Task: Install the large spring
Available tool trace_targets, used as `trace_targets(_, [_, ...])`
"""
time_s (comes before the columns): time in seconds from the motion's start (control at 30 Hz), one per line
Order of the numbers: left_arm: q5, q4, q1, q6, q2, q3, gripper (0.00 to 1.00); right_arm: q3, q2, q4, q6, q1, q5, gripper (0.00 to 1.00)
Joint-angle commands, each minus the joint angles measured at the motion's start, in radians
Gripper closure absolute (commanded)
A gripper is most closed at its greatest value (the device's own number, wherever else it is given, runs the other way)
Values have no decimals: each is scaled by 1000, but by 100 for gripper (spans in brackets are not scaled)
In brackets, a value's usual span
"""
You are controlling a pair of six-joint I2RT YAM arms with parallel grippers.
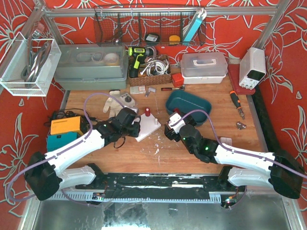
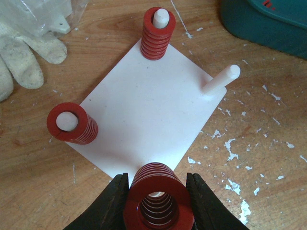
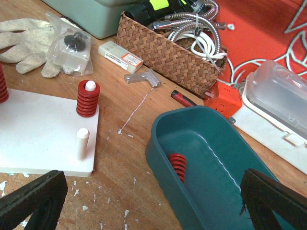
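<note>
Left pincer [image 2: 156,188] pinches the large spring [image 2: 156,175] at a corner of the white plate [image 2: 144,115] (right pincer [image 3: 151,186] spread wide).

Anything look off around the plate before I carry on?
Nothing serious. The bare peg leans in the left wrist view but stands upright in the right wrist view, so that is perspective. White flecks litter the wood beside the white plate; whether chips or paint, I cannot tell.
</note>
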Motion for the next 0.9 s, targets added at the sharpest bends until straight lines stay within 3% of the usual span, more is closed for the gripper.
trace_targets(0.0, [0, 50, -5, 4, 5, 5, 93, -5, -1, -4, 14, -4, 10, 1])
trace_targets(0.87, [-8, 13, -5, -8, 1, -12, 90, -5, 2, -5, 13, -9, 6, 1])
